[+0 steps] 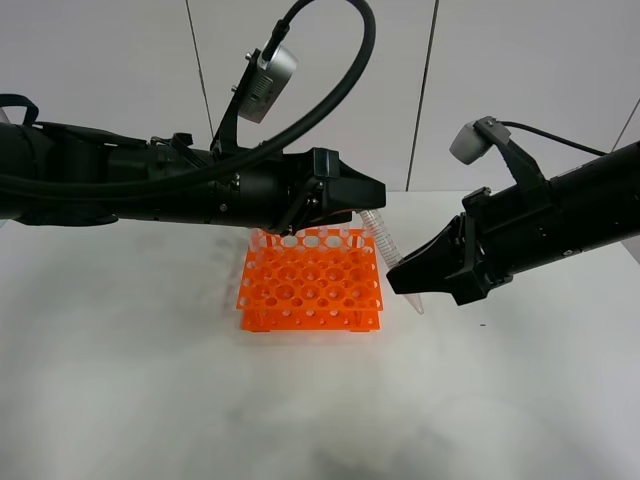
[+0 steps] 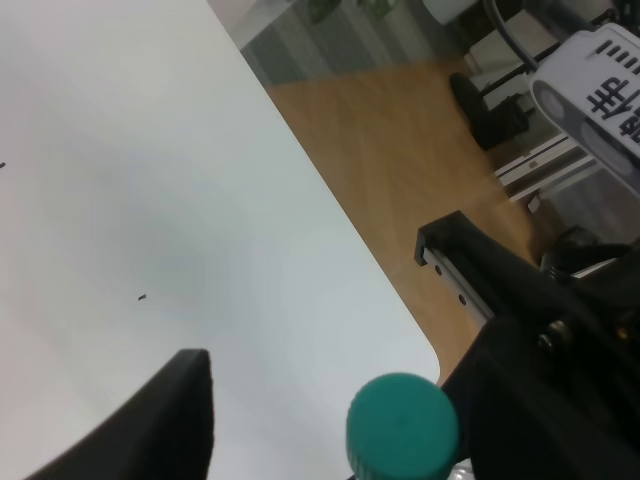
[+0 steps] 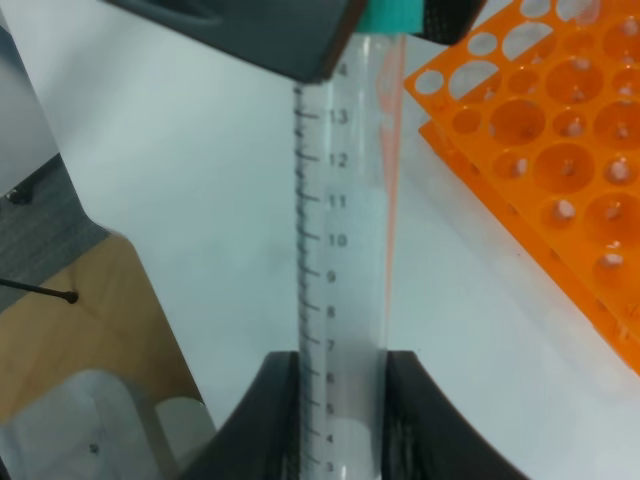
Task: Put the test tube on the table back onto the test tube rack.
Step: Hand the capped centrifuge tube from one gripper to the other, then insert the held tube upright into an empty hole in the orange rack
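In the left wrist view the picture's edge cuts through the teal cap (image 2: 402, 425); what lies under it is unseen. In the right wrist view the test tube (image 3: 345, 250) loses its tip and most of its cap beyond the frame, and the test tube rack (image 3: 540, 130) is cut off too. From the high camera the tube shows in two pieces only: the left gripper (image 1: 372, 198) hides its cap, the right gripper (image 1: 398, 280) its middle. The left gripper also covers part of the rack's far row. Both arms run off the picture's sides.
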Tool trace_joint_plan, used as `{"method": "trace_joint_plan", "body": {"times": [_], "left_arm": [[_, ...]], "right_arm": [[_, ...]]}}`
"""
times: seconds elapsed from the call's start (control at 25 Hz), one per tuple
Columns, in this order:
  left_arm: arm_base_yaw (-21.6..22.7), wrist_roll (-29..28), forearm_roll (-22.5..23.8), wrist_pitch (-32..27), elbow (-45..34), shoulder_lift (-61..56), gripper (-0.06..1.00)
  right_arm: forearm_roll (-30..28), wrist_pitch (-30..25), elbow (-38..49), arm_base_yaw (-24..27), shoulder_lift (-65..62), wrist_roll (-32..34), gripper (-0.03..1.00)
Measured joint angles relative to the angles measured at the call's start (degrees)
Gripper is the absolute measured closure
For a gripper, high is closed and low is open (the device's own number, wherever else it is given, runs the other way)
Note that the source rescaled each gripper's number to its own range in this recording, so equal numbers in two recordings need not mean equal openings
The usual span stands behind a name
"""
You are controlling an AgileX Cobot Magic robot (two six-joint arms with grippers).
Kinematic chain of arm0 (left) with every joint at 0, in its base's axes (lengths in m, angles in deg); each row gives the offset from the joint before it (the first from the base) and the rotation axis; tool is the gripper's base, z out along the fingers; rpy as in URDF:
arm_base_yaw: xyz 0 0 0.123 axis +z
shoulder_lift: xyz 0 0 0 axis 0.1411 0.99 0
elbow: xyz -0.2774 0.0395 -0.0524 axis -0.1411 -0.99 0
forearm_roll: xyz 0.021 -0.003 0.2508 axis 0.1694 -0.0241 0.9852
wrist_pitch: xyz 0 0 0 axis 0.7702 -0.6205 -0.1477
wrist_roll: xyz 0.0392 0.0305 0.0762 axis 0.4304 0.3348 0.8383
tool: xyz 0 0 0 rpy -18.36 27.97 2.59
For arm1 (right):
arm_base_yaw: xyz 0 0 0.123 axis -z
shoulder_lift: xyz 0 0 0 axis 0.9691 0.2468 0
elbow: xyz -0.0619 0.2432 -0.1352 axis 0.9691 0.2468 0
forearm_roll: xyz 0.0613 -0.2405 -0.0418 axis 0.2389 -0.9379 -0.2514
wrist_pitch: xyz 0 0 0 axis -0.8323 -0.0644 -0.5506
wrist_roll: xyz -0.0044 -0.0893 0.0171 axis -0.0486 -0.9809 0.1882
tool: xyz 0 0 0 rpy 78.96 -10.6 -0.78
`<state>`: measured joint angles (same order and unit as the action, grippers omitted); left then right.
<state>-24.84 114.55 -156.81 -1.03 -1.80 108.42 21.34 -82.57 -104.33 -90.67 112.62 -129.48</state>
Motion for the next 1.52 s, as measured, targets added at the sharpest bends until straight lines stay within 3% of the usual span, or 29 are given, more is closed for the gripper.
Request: {"method": "trace_joint_plan", "body": {"times": [0.16, 0.32, 0.48, 0.56, 0.64, 1.04, 1.08, 1.12, 1.24, 1.32, 1.52], "left_arm": [[0.0, 0.0, 0.0, 0.0, 0.0, 0.0, 0.23], [0.0, 0.0, 0.0, 0.0, 0.0, 0.0, 0.36], [-0.1, 0.0, -0.1, -0.3, 0.0, 0.0, 0.42], [-0.2, 0.0, -0.3, -0.5, 0.0, 0.0, 0.6], [-0.2, 0.0, -0.6, -1.2, 0.0, -0.1, 0.94], [-0.4, 0.0, -0.9, -1.2, 0.0, -0.1, 0.92], [-0.4, 0.0, -0.7, -1.0, 0.0, -0.1, 0.92], [-0.4, 0.0, -0.6, -0.8, 0.0, -0.1, 0.92], [-0.4, 0.0, -0.6, -0.6, 0.0, -0.1, 0.92], [-0.4, 0.0, -0.5, -0.4, 0.0, -0.1, 0.92], [-0.4, 0.0, -0.5, -0.1, 0.0, -0.1, 0.92]], "right_arm": [[0.9, 0.0, 0.0, 0.0, 0.0, 0.0, 0.96], [1.0, 0.0, 0.0, 0.0, 0.0, 0.0, 0.96], [1.0, 0.0, 0.0, 0.0, 0.0, 0.0, 0.96], [1.0, 0.0, 0.0, 0.0, 0.0, 0.0, 0.96], [1.0, 0.0, 0.0, 0.0, 0.0, 0.1, 0.96], [0.9, 0.6, 0.0, 0.0, 0.1, 0.2, 0.94], [0.9, 0.8, 0.0, 0.0, 0.1, 0.2, 0.88], [1.2, 1.4, 0.0, 0.0, 0.1, 0.2, 0.75], [1.2, 3.0, 0.0, 0.0, 0.1, 0.2, 0.24], [1.2, 3.4, -0.1, 0.0, 0.1, 0.2, 0.06], [-4.6, -1.2, -5.6, 0.0, 0.1, 6.4, -0.03]]}}
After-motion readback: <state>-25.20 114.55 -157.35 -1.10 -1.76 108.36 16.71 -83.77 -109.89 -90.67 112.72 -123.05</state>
